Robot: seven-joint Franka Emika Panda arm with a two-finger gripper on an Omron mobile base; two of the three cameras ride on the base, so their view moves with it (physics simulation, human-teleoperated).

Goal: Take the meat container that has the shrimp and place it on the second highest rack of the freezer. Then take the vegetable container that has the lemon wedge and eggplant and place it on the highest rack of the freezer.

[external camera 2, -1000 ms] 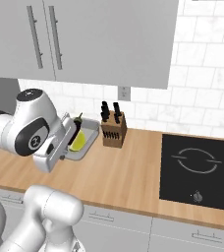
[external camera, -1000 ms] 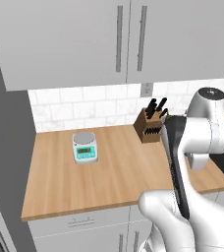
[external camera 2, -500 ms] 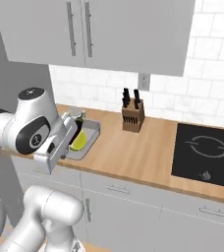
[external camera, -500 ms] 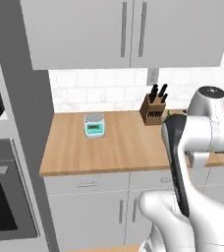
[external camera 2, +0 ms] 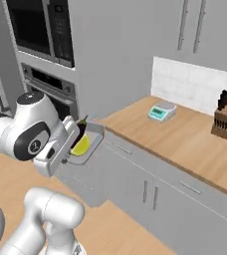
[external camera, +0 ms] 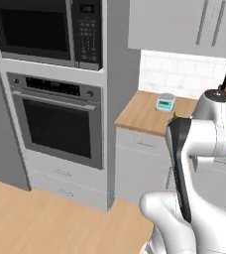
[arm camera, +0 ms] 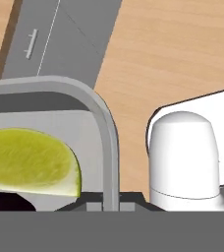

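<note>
My gripper (arm camera: 103, 204) is shut on the rim of the grey vegetable container (external camera 2: 91, 143), holding it in the air beside the arm, off the counter and over the floor. Inside lie a yellow-green lemon wedge (external camera 2: 81, 146) and a dark eggplant (external camera 2: 79, 131). In the hand view the container's curved rim (arm camera: 105, 133) runs up from between the fingertips. The lemon wedge (arm camera: 30, 161) sits left of the rim, and a dark edge of the eggplant (arm camera: 1, 202) shows below it.
A tall oven stack with a wall oven (external camera: 60, 124) and a microwave (external camera: 40, 30) stands left of the wooden counter (external camera 2: 185, 134). A kitchen scale (external camera 2: 161, 111) and a knife block (external camera 2: 226, 117) stand on the counter. Grey cabinets (external camera 2: 150, 191) are below it. Wooden floor (external camera: 35, 218) lies open in front.
The whole picture has shifted: the base has backed away from the counter and turned left, so the oven stack and the floor come into view. The container stays in my gripper.
</note>
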